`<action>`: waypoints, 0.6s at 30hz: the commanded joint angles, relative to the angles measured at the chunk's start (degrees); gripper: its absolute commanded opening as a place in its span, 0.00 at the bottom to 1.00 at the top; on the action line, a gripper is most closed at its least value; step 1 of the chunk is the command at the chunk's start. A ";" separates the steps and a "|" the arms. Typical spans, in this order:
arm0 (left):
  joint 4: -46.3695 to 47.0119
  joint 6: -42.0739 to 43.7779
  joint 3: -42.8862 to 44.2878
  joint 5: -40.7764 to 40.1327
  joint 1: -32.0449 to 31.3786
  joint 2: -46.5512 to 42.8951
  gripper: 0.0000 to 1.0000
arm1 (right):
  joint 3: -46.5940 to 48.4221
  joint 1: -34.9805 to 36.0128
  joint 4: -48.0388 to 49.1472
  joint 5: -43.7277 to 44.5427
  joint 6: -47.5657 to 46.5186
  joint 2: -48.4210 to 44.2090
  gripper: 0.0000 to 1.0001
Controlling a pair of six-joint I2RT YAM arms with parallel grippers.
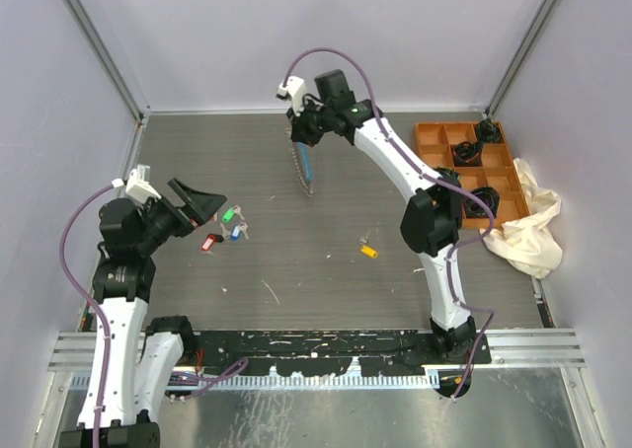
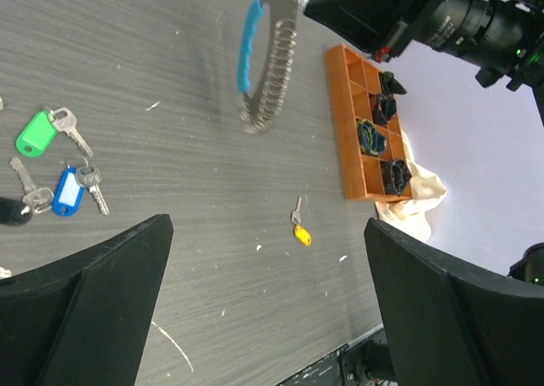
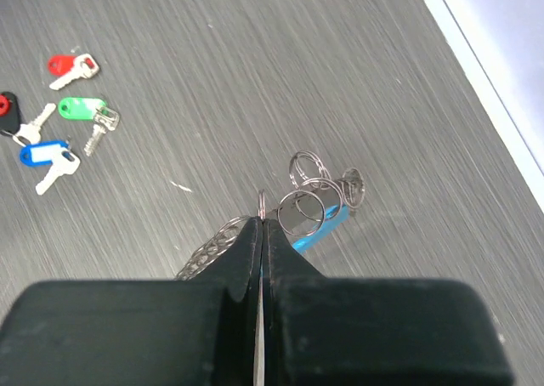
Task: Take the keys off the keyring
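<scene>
The keyring (image 1: pixel 304 168) is a loop of silvery chain rings with a light-blue plastic piece. It hangs from my right gripper (image 1: pixel 302 137) above the far middle of the table. In the right wrist view the gripper (image 3: pixel 262 231) is shut on the keyring (image 3: pixel 310 201). Loose keys lie on the table at the left: green (image 1: pixel 228 214), blue (image 1: pixel 237 231) and red (image 1: pixel 209 242). A yellow key (image 1: pixel 368 251) lies alone at centre. My left gripper (image 1: pixel 202 206) is open and empty, just left of the key group. The left wrist view shows its fingers (image 2: pixel 85 292) wide apart.
An orange compartment tray (image 1: pixel 425 132) holding dark items stands at the right, with a crumpled cream cloth (image 1: pixel 528 221) beside it. A black-headed key (image 3: pixel 4 105) lies with the coloured ones. Small white scraps are scattered on the grey table.
</scene>
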 commanded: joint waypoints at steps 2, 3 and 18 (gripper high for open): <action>-3.71 1.55 1.13 2.86 0.15 -2.55 0.98 | 6.87 6.27 5.13 2.23 -0.76 3.78 0.01; -4.39 1.58 1.03 2.94 0.19 -2.99 0.99 | 7.57 7.16 5.68 2.57 -0.77 4.91 0.01; -17.07 8.58 6.21 -0.88 -0.10 -5.14 0.99 | 13.16 12.56 11.11 10.75 -1.93 12.28 0.03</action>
